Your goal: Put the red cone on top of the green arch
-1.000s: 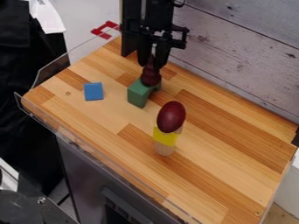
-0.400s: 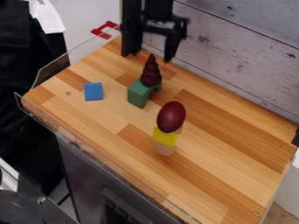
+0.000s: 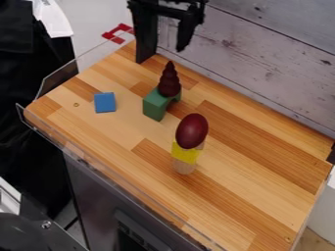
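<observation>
Standing near the back corner of the wooden table (image 3: 255, 171), the green arch-shaped block (image 3: 155, 104) carries the dark-red ridged cone (image 3: 169, 84), probably light and stiff, best pinched low; above, the black gripper (image 3: 167, 48) hangs released.

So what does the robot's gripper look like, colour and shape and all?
The gripper looks black throughout. A crossbar with a knobbly, uneven outline runs across it, and the finger seen against the pale boards is long and tapers towards its tip. I can't make out any markings.
</observation>
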`<state>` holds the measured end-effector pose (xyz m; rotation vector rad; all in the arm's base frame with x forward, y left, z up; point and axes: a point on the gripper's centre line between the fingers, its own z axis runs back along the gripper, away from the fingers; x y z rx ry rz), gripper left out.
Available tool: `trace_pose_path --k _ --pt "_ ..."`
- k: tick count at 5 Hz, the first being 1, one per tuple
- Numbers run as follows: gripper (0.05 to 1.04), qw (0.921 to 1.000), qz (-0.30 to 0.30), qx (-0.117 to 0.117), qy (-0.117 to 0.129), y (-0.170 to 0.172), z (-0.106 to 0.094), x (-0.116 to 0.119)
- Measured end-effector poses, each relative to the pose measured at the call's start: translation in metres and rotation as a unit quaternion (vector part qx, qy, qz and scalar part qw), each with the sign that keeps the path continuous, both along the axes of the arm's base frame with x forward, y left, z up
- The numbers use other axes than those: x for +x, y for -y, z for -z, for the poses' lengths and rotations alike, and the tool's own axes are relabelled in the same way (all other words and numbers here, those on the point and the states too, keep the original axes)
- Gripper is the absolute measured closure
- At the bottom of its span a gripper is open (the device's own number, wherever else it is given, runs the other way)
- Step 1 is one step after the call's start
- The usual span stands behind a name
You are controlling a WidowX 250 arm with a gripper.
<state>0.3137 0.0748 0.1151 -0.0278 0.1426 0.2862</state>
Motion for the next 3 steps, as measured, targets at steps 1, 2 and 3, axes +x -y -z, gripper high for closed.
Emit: trace_pose_path --k 1,2,3 --pt "0.087 0.9998 0.001 0.016 -0.013 -0.012 0.004 -0.010" --pt "0.087 0.9994 -0.002 0.026 -0.025 -0.020 0.015 -0.019" --pt "0.087 0.9994 -0.019 0.018 -0.023 -0.028 0.024 -0.026"
